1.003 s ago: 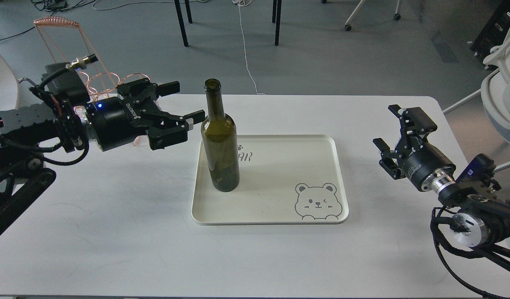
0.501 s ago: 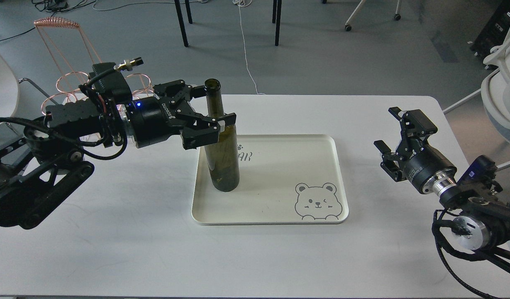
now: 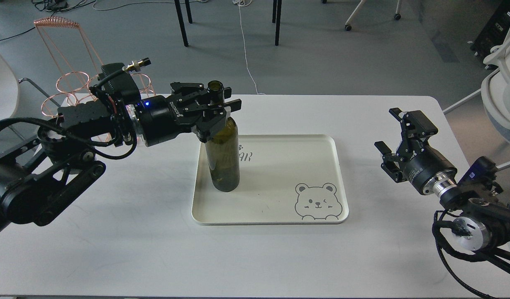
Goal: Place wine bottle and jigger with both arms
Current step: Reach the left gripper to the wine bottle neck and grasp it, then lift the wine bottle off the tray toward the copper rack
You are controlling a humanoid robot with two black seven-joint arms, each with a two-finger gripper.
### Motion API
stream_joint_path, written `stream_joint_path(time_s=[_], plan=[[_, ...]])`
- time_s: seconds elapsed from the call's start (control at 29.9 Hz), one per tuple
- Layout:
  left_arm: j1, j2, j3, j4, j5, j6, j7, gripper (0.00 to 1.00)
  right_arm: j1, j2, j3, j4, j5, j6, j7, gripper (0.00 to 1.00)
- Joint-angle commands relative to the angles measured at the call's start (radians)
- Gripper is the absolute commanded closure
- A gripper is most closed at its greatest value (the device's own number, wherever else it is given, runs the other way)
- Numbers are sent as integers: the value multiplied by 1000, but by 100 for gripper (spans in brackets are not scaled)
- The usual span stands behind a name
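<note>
Step in hand: L claw (image 3: pixel 216 109) at the neck of the wine bottle (image 3: pixel 224 153), fingers either side of the neck, so it appears clenched on it, though contact is hard to confirm. Bottle stands upright on the tray (image 3: pixel 279 218), at 9 o'clock of the tray, tray at counter (image 3: pixel 113 249) centre. R claw (image 3: pixel 398 143) hangs released and empty at 3 o'clock, well apart from tray. Next move likely calls for a straight vertical lift, neck grip kept firm. Jigger not in view; wire rack (image 3: pixel 68 83) at 10 o'clock partly hidden behind L arm
</note>
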Motion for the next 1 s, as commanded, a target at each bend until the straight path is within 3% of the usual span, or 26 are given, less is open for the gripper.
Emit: stream_joint_path(time_s=[0.0, 0.17, 0.33, 0.53, 0.67, 0.97], plan=[[-9, 3, -1, 0, -6, 16, 0, 90, -1, 4, 0, 0, 0, 0, 0, 2], [-65, 20, -9, -6, -30, 13, 0, 90, -1, 2, 0, 0, 0, 0, 0, 2], [-245, 104, 0, 7, -159, -10, 0, 90, -2, 2, 1, -2, 0, -1, 0, 2], [-378, 153, 0, 157, -228, -47, 0, 90, -2, 7, 0, -2, 0, -3, 0, 2], [-400, 176, 0, 270, -225, -47, 0, 90, -2, 8, 0, -2, 0, -3, 0, 2], [-401, 271, 37, 374, -218, -43, 0, 89, -4, 8, 0, -2, 0, -3, 0, 2]])
